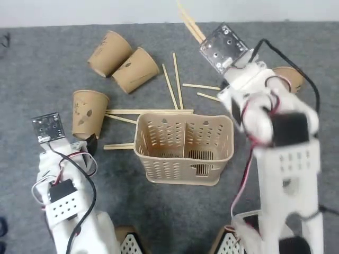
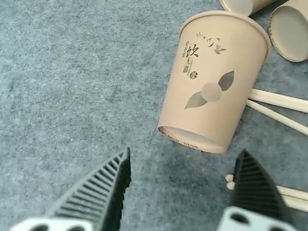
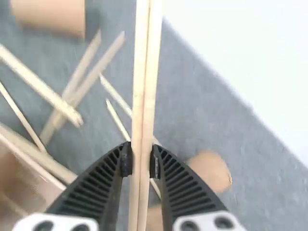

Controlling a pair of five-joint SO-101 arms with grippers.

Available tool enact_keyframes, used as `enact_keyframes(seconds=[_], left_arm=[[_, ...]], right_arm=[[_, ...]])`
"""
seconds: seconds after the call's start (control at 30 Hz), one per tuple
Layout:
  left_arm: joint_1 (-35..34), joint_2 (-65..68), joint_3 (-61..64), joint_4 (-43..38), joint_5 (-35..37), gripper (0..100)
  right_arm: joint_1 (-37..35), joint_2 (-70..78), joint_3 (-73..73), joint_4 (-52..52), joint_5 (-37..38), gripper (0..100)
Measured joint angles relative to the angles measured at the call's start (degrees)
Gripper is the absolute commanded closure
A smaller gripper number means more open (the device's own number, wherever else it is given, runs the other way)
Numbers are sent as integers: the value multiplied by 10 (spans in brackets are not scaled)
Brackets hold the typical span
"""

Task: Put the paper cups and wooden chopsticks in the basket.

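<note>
Counter (image 1: pixel 32 69) is carrying a grey, felt-like cover across the whole work area. A pale band (image 1: pixel 106 10) is running along the far edge. I cannot tell whether it is wall or bare surface.

Basket (image 1: pixel 183 159) is standing upright at mid-counter, with a divider splitting it into two compartments.

Left fingers (image 2: pixel 103 190) are gaping wide and holding nothing. They are hovering just short of the base of the near cup (image 2: pixel 214 82), which is lying on its side on the grey cover, to the left of the basket. Loose chopsticks (image 2: pixel 279 98) are lying against that cup's side.

Right fingers (image 3: pixel 103 187) are pinching a held pair (image 3: pixel 144 72) of chopsticks. The pair is hanging above the counter near the far edge, and in the high view its free ends are reaching out over the pale band.

Two more cups (image 1: pixel 122 61) are lying on their sides at far left, touching each other. A fourth cup (image 1: pixel 291 79) is lying at far right, partly hidden behind the right arm.

Other single sticks (image 1: pixel 175 82) are lying scattered on the cover beyond the basket. A long pair (image 1: pixel 153 111) is lying just beside the basket's far rim, and a short pair (image 1: pixel 119 146) is lying at its left.
</note>
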Motion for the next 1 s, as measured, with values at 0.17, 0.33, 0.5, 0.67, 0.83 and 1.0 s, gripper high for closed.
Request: enact_keyframes(seconds=[0.17, 0.33, 0.5, 0.67, 0.83, 1.0], left_arm=[[0, 0, 0, 0, 0, 668], [0, 0, 0, 0, 0, 668], [-1, 0, 0, 0, 0, 668], [0, 0, 0, 0, 0, 668], [-1, 0, 0, 0, 0, 668], [0, 0, 0, 0, 0, 668]], right_arm=[[-72, -83, -3, -20, -122, 991], [-150, -117, 6, -72, -247, 991], [-221, -118, 91, -168, -278, 991], [-260, -117, 219, -249, -277, 991], [-282, -145, 326, -319, -277, 991], [-302, -187, 380, -345, -273, 990]])
